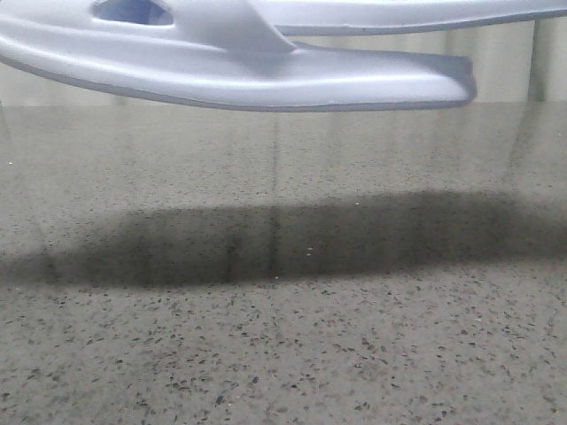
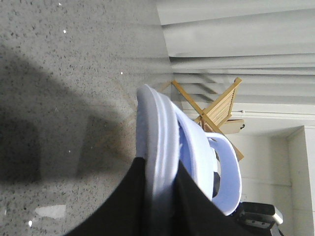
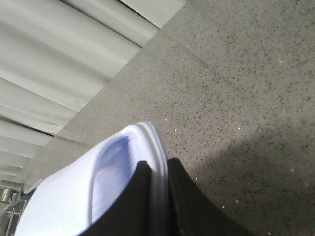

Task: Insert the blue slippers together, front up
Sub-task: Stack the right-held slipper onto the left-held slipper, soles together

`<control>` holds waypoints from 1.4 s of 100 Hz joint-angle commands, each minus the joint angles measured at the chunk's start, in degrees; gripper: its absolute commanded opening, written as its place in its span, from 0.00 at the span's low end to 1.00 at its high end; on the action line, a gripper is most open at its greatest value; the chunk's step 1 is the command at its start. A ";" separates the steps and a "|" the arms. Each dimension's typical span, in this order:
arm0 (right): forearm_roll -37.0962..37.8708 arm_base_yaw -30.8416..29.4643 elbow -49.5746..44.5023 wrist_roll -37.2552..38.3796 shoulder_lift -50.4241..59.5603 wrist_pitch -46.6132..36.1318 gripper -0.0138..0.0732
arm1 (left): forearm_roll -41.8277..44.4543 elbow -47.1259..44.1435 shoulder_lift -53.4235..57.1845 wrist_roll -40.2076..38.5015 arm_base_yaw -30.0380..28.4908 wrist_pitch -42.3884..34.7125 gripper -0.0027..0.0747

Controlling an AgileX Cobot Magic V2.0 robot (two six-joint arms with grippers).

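Both blue slippers (image 1: 239, 66) are hanging in the air above the speckled grey table (image 1: 283, 354), clear of its surface, and are casting a long dark shadow (image 1: 266, 243) across it; in the front view the pair is filling the top of the picture, with one thick sole running across from the left and ending in a blunt tip at the right, a triangular cut-out in the strap showing at the upper left, and a second pale edge lying just above it toward the right. In the left wrist view the left gripper (image 2: 160, 196) is clamping the rim of a slipper (image 2: 155, 142), its two black fingers (image 2: 123, 206) pressing on either side of the pale sole edge; the strap of that slipper is arching away behind the sole, and the footbed side is facing away from the table; a wooden folding frame (image 2: 216, 110) and pale curtains (image 2: 236, 44) are standing beyond the table's far edge. In the right wrist view the right gripper (image 3: 157, 196) is likewise closing on a slipper (image 3: 98, 187) by the sole edge, with black fingers (image 3: 197, 206) on both sides of the rim and the smooth pale strap showing beside them; whether the two slippers are touching one another cannot be told from these views.
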State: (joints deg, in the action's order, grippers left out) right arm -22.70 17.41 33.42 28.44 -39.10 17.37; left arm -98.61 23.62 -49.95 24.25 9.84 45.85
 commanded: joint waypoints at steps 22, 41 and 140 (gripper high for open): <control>-1.05 0.39 2.20 -1.41 0.42 -2.03 0.04 | -7.10 1.55 -1.52 1.92 4.37 8.55 0.06; -1.04 0.39 2.08 -1.54 0.42 -1.19 0.04 | -8.01 1.55 -2.68 2.96 4.87 10.09 0.06; -1.04 12.25 2.08 -4.48 -16.02 -12.80 0.04 | -8.01 1.68 -2.68 4.34 4.87 12.94 0.06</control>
State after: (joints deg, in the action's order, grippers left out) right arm -21.26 26.37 33.51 24.54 -55.25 9.41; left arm -100.55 23.51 -52.91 28.87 13.54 46.30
